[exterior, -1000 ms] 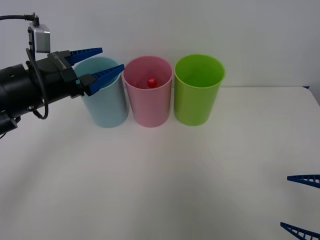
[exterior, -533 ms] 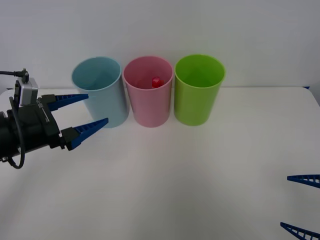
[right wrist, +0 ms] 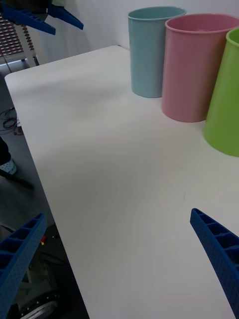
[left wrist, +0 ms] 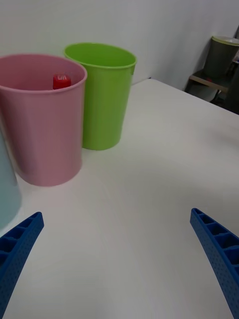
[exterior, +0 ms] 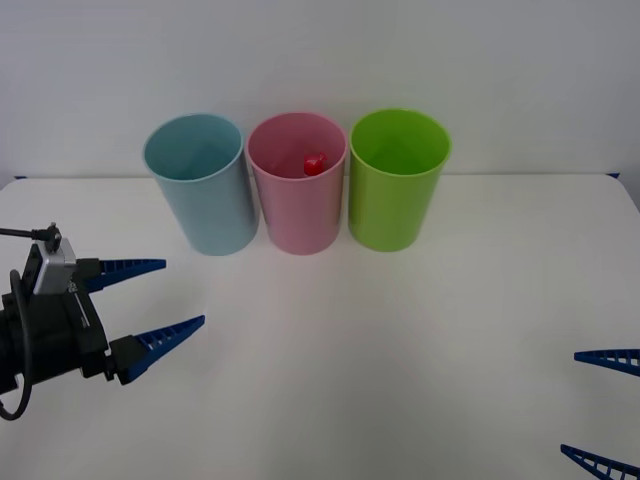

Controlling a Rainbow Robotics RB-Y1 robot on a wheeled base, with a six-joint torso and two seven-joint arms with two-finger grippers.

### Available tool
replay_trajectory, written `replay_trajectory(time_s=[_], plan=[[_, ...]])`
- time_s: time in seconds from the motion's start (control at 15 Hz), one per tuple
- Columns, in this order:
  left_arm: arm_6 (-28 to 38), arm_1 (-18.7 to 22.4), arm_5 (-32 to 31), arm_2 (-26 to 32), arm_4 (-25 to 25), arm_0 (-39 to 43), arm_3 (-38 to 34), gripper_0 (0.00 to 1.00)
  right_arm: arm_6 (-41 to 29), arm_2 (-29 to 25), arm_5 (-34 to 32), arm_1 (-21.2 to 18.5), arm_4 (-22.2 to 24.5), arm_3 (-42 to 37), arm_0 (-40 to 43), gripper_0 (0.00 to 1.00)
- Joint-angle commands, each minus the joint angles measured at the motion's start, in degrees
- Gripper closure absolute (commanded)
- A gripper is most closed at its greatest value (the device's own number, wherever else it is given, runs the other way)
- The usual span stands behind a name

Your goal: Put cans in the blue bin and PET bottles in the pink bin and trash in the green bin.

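Bottle in the pink bin, both our grippers empty.
Our left gripper (exterior: 158, 297) hovers agape before the blue bin (exterior: 200, 190); the red-capped PET bottle (exterior: 314, 163) stands inside the pink bin (exterior: 298, 205); right gripper (exterior: 605, 408) spread wide.

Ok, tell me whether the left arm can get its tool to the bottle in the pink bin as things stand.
Probably yes, but only from above. The left tool, open, hangs over bare table in front of the blue bin; the bottle's red cap sits below the rim of the pink bin, walled in.
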Motion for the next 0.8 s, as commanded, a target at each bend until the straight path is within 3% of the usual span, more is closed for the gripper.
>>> replay_trajectory(time_s=[0.07, 0.27, 0.8], plan=[[1.5, -4.6, -4.2, 3.2, -4.7, 3.9, -1.8, 0.00, 0.0, 0.0, 0.0, 0.0, 0.0, 0.0, 0.0, 0.00], [1.8, -9.1, -7.7, 6.5, -10.2, 6.0, -3.5, 0.00, 0.0, 0.0, 0.0, 0.0, 0.0, 0.0, 0.0, 0.00], [1.7, -15.0, -8.7, 6.6, -23.1, 8.6, -4.2, 0.00, 0.0, 0.0, 0.0, 0.0, 0.0, 0.0, 0.0, 0.00]])
